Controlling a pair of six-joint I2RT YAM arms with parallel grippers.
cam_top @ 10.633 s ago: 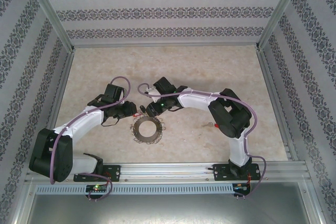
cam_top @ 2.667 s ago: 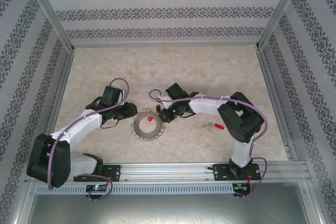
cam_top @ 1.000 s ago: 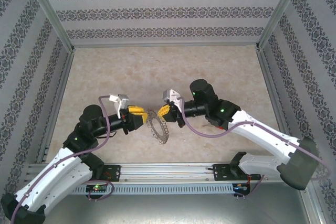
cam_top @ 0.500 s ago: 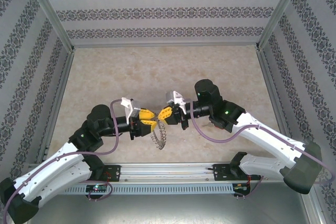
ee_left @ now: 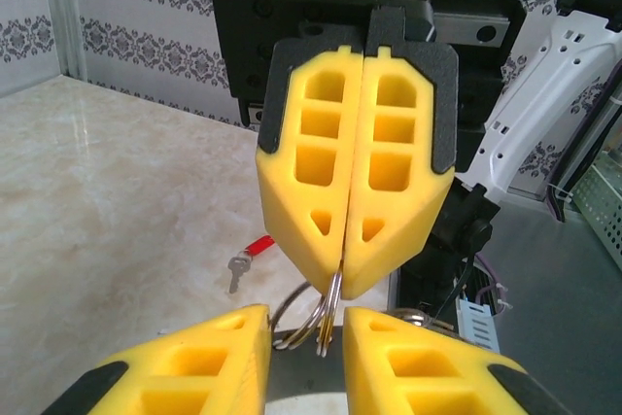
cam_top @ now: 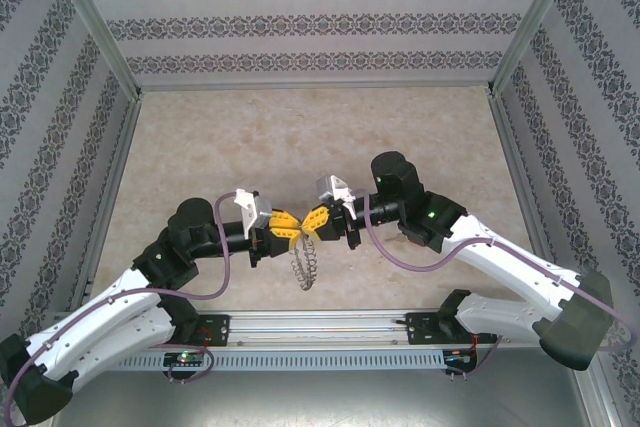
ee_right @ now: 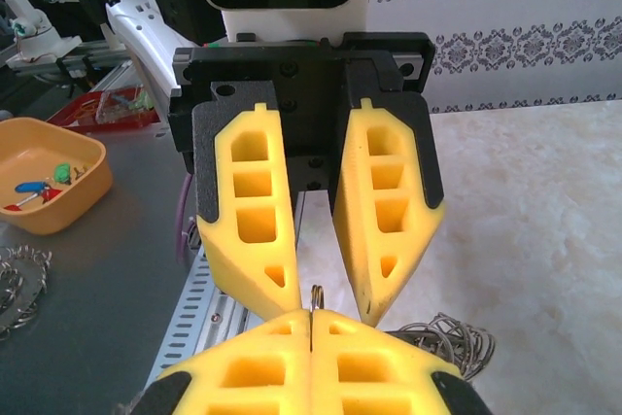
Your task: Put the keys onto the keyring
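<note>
You are holding the keyring [cam_top: 305,265] up off the table [cam_top: 250,137], dangling between the two grippers. Your right gripper [cam_top: 318,219] is pinching its wire with jaws pressed together, while your left gripper [cam_top: 283,224] is standing narrowly parted around the same strand. A red-headed key [ee_left: 245,258] is lying loose on the marble, so threading is looking unfinished; I cannot tell whether any key is hanging on the ring.

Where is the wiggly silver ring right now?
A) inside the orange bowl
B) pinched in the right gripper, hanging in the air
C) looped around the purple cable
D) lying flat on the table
B: the right gripper has its yellow fingers pressed together on the top of the keyring, which dangles below them, off the table.
</note>
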